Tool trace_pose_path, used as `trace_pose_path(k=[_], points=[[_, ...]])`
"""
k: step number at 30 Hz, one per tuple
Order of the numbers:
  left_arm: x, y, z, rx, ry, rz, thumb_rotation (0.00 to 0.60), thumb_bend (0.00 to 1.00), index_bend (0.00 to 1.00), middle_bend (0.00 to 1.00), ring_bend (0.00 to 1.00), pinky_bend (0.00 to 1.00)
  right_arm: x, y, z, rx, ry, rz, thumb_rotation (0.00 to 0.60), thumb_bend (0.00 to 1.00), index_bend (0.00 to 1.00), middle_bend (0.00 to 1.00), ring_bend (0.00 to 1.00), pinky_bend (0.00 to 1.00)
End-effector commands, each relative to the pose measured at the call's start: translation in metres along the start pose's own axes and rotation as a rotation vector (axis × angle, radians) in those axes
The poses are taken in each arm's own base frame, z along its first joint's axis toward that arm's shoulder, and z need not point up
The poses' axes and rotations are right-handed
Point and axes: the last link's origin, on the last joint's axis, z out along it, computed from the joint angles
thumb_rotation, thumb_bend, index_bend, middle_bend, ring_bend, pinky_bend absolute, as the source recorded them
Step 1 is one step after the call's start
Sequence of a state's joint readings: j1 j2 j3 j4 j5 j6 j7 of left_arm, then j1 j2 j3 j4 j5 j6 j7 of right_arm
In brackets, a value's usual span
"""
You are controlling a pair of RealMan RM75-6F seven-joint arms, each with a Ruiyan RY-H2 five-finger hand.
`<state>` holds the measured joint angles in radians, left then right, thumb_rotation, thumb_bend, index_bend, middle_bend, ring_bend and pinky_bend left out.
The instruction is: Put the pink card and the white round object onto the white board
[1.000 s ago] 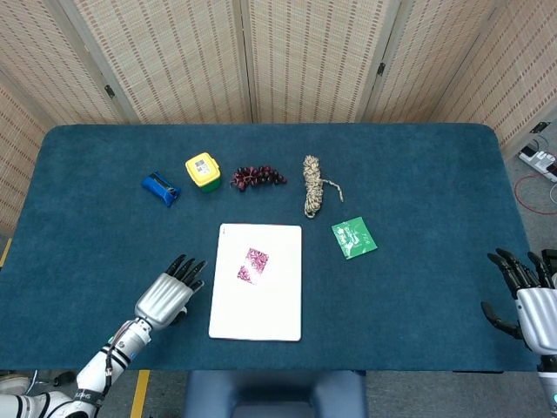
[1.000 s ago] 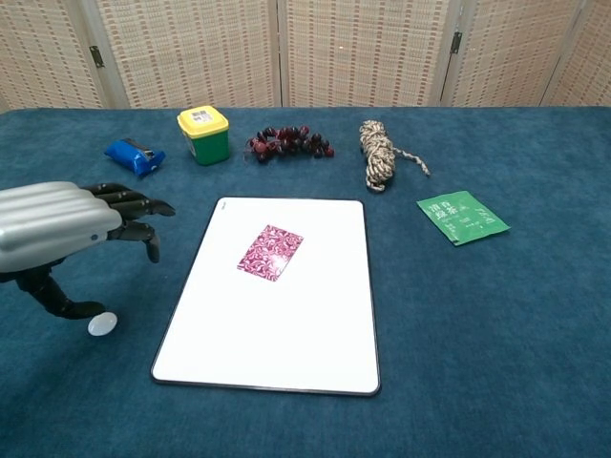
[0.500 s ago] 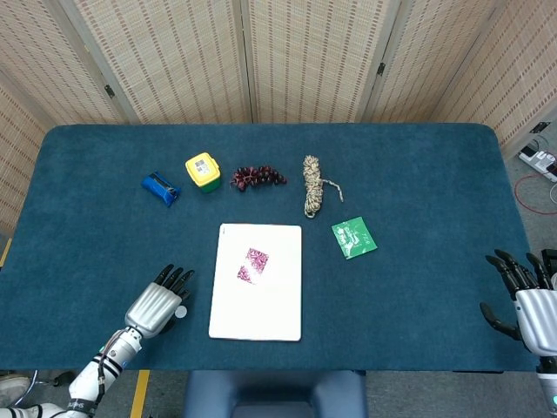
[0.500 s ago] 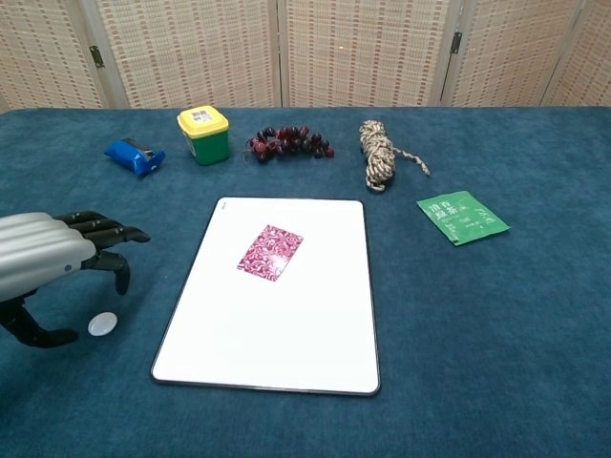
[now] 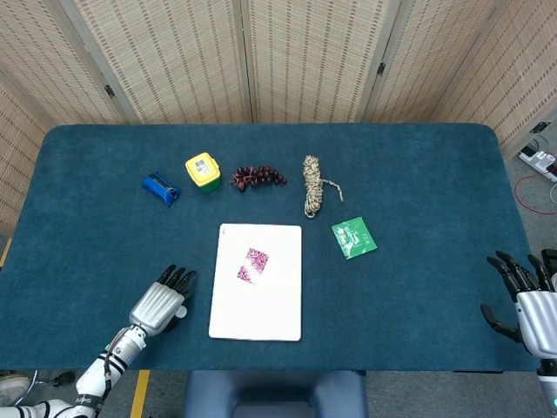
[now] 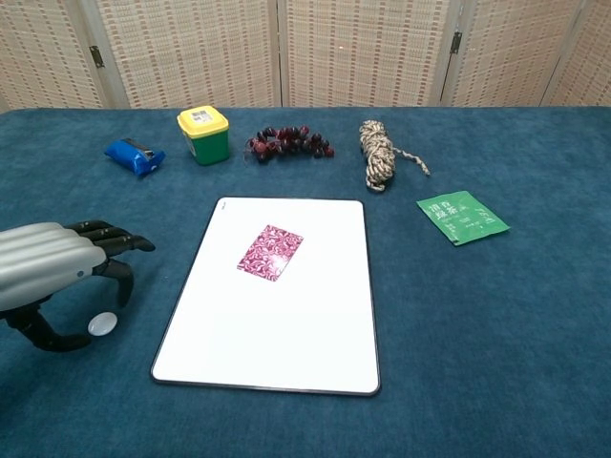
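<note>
Two task items are in view on the blue table (image 6: 535, 315). The pink card (image 6: 270, 252) lies flat on the upper middle of the white board (image 6: 277, 334), fully inside its border; in the head view the same card (image 5: 252, 264) shows at the same place on the board (image 5: 257, 305). The white round object (image 6: 102, 324) lies on the table cloth just left of the board's lower left part, clear of the board edge. The left hand (image 6: 52, 272) is positioned over this object, palm down: its fingers (image 6: 115, 237) extend forward and lie close together beyond the disc, and the thumb curves under the palm to the left of the disc. Contact between thumb and disc cannot be confirmed from the chest view; the disc appears to rest on the cloth, not lifted. In the head view the left hand (image 5: 161, 303) sits beside the board's left edge, and a small white spot at its right side marks the disc. The right hand (image 5: 522, 292) is at the far right table edge, fingers spread apart, holding nothing, well away from all objects. Along the far side of the table, left to right, are a blue packet (image 6: 134, 156), a yellow-lidded green container (image 6: 203, 135), a bunch of dark grapes (image 6: 289, 142), a coiled rope (image 6: 379, 154) and, nearer, a green sachet (image 6: 462, 217).
</note>
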<state>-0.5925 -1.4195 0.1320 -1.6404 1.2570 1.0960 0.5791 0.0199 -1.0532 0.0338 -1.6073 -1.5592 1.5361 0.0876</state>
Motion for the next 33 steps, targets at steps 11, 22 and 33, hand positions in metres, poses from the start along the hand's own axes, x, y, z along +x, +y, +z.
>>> trace_pose_path(k=[11, 22, 33], points=[[-0.005, -0.004, 0.005, 0.013, -0.018, -0.017, 0.6, 0.32, 0.47, 0.11, 0.06, 0.0, 0.0, 0.0, -0.003, -0.006, 0.001, 0.0, 0.6, 0.35, 0.14, 0.14, 0.22, 0.02], [-0.007, -0.006, 0.005, 0.018, -0.023, -0.031, 0.6, 0.35, 0.5, 0.13, 0.08, 0.0, 0.001, -0.002, -0.005, -0.005, 0.003, -0.002, 0.6, 0.35, 0.15, 0.14, 0.22, 0.02], [0.012, -0.01, 0.013, -0.002, 0.009, -0.039, 0.6, 0.39, 0.51, 0.14, 0.08, 0.0, 0.001, -0.004, -0.006, -0.003, 0.004, -0.005, 0.6, 0.35, 0.15, 0.14, 0.22, 0.02]])
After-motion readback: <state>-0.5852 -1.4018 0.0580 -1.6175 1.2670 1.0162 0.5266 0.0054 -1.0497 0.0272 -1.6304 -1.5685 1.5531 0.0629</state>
